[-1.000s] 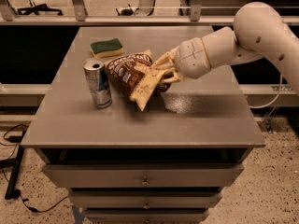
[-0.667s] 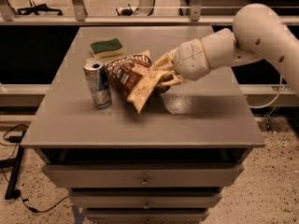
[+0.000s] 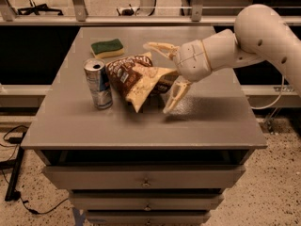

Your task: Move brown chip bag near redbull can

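The brown chip bag (image 3: 136, 79) lies on the grey table (image 3: 188, 121), dark brown front with tan ends, just right of the redbull can (image 3: 98, 83), which stands upright with its pull-tab top showing. The bag's left edge is very close to the can. My gripper (image 3: 160, 76) comes in from the right on a cream arm. Its fingers are spread wide, one (image 3: 157, 47) above the bag's far end and one (image 3: 173, 98) beside its near right edge. It holds nothing.
A green-and-yellow sponge (image 3: 107, 48) lies at the back left of the table, behind the can. The table's front edge runs above several drawers (image 3: 143, 178). A metal rail (image 3: 141, 19) crosses behind the table.
The gripper has opened and let go of the chip bag, which now rests on the table beside the can. The gripper has barely moved.
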Robot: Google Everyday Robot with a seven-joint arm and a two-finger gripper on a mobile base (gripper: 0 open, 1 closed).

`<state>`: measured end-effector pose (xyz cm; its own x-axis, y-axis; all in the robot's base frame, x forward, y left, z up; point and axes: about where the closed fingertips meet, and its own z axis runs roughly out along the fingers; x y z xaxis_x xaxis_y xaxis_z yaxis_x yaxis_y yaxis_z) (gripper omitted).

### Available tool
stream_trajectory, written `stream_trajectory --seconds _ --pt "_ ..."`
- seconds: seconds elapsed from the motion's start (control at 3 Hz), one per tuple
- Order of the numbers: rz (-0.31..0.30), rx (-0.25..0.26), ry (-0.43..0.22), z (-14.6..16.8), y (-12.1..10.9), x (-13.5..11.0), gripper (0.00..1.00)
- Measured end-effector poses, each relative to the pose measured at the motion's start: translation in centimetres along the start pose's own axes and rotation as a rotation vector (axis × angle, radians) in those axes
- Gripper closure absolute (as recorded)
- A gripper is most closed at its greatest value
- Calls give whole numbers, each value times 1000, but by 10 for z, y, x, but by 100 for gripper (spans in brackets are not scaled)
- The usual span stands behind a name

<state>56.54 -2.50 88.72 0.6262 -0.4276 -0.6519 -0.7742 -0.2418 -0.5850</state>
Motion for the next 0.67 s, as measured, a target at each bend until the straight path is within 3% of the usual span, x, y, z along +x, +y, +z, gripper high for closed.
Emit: stream_trajectory --seconds 0.33,0.67 --pt "6 14 28 -7 0 2 0" --pt "3 101 123 -43 -6 5 0"
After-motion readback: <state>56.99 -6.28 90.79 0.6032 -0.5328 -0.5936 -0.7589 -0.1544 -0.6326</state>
